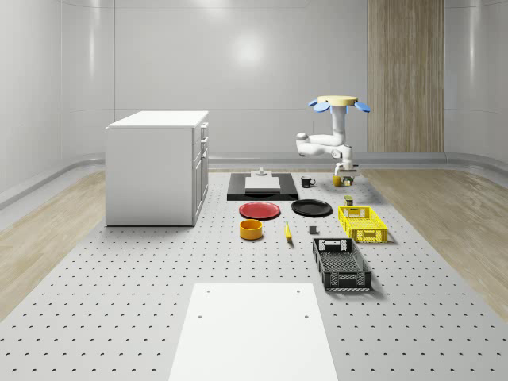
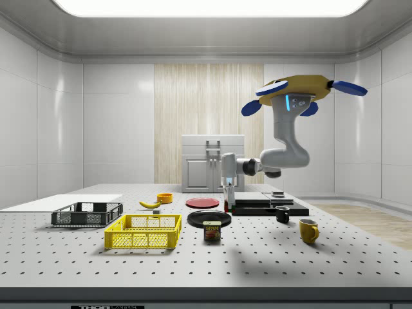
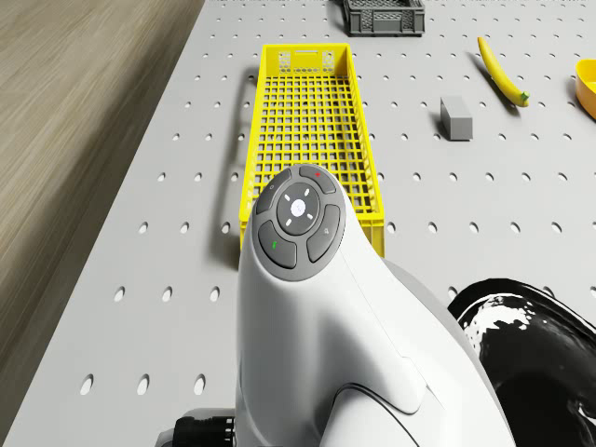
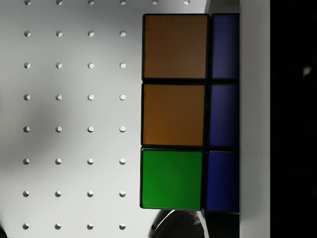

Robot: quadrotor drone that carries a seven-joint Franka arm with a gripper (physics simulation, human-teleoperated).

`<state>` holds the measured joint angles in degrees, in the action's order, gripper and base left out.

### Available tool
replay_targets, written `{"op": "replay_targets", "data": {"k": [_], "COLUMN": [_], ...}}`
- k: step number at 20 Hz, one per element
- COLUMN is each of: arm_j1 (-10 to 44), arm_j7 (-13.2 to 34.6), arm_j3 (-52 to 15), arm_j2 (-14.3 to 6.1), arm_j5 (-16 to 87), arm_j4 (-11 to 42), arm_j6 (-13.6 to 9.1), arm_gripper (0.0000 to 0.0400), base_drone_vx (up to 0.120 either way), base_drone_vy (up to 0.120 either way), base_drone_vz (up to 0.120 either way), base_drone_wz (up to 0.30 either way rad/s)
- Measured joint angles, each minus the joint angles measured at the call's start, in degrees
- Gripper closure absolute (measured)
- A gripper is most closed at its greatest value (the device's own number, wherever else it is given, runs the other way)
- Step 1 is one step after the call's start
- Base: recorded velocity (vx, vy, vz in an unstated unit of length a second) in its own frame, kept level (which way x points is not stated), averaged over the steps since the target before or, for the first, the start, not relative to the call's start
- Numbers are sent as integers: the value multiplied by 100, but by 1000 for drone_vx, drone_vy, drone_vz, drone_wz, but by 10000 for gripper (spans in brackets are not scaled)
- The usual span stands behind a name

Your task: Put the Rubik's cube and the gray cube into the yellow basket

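Rubik's cube: in the wrist view it is sitting hard against one pale finger, orange, green and blue faces showing, with the table well below it.
Arm: in the drone view it is reaching out just short of the yellow basket, whose near end wall is lying just beyond the wrist.
Gray cube: it is waiting on the table beside the basket, apart from it, with a banana further out.
Drone: in the side view it is hovering high over the table, off to the side view's right of the basket.
End effector: it is pointing down and, judging by the cube hanging clear of the table, pinching the Rubik's cube.
Spam can: it is standing between end effector and basket, so the cube should be travelling above it.
Whole-scene view: the basket is lying nearer the camera than the end effector, not yet under it.
Doing it well: keeping height, centring over the mesh floor, lowering inside the walls before spreading the fingers.
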<state>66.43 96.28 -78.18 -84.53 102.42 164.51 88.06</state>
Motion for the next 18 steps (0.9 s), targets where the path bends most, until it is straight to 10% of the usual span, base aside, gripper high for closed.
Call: {"op": "replay_targets", "data": {"k": [18], "arm_j1": [43], "arm_j7": [33], "arm_j3": [-30], "arm_j2": [-196], "arm_j5": [-81], "arm_j4": [-9], "arm_j6": [184], "arm_gripper": [80], "base_drone_vx": [120], "base_drone_vy": [0], "base_drone_vz": [0], "base_drone_wz": [0]}}
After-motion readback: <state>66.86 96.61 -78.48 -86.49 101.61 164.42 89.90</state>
